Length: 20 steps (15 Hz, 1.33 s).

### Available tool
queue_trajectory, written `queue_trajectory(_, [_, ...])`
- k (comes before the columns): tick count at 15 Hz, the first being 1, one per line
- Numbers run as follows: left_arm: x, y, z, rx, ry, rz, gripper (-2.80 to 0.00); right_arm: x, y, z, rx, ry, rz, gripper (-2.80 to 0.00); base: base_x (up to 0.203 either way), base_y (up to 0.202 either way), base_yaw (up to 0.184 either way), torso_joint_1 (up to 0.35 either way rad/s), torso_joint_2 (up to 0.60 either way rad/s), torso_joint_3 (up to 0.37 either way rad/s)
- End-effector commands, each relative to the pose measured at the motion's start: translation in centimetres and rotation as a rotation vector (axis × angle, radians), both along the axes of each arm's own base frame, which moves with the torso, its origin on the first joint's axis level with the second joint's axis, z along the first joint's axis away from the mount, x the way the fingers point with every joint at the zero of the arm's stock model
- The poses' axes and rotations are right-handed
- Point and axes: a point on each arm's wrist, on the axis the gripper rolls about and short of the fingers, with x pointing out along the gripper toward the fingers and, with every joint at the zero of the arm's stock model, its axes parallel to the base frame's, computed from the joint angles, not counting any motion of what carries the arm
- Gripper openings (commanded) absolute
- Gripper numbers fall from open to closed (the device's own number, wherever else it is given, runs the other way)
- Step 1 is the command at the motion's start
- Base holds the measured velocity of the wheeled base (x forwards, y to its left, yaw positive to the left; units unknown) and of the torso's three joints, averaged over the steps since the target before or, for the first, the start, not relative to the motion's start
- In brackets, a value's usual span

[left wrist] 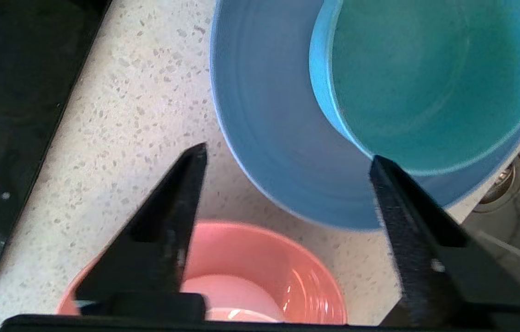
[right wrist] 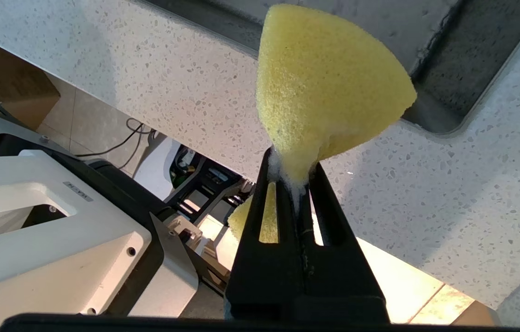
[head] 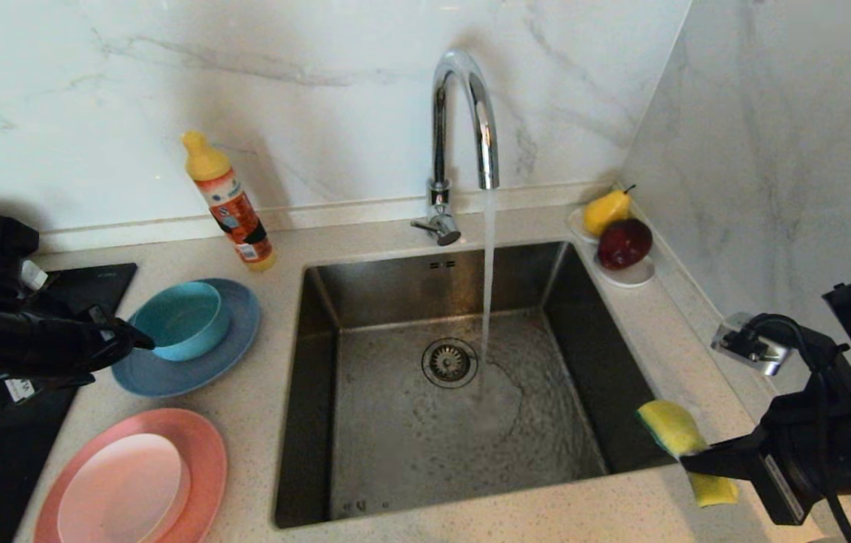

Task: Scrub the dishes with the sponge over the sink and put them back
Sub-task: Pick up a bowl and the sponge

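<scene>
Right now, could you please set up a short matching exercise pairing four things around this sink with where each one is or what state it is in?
Things:
1. teal bowl
2. sponge
3. pale pink dish
4. left claw

Places or states:
a. pinched in the shut right claw over the counter at the sink's near right corner
b. open, holding nothing, beside the bowl
c. sitting on the blue-grey plate
d. sitting on the salmon-pink plate

Pairs: 1-c, 2-a, 3-d, 4-b
</scene>
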Motion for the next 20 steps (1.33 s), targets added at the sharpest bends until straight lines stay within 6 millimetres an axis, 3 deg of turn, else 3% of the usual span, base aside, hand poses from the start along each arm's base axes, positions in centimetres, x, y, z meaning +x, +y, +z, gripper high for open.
queue_trajectory(1, [0.7,0.2,-0.6,-0.007,0.016,0.004,0.0,0.0,0.0,0.1,0.003,-0.005,0.001,-2.8,0.0,0.0,0.0,0.0,0.0,0.0])
queue_trajectory(12, [3.6,0.6,-3.1,-0.033,-0.009,0.022,0.0,0.0,0.0,0.2,0.023,0.005,-0.021,-2.8,0.0,0.0,0.0,0.0,0.0,0.0])
queue_trajectory(17, [3.8,0.5,-3.1,-0.035,-0.01,0.023,0.0,-0.4,-0.2,0.3,0.026,0.002,-0.027,-2.8,0.0,0.0,0.0,0.0,0.0,0.0])
queue_trajectory(20, [3.3,0.1,-1.6,-0.022,-0.053,0.008,0.0,-0.3,-0.2,-0.1,0.021,0.018,-0.026,-2.8,0.0,0.0,0.0,0.0,0.0,0.0])
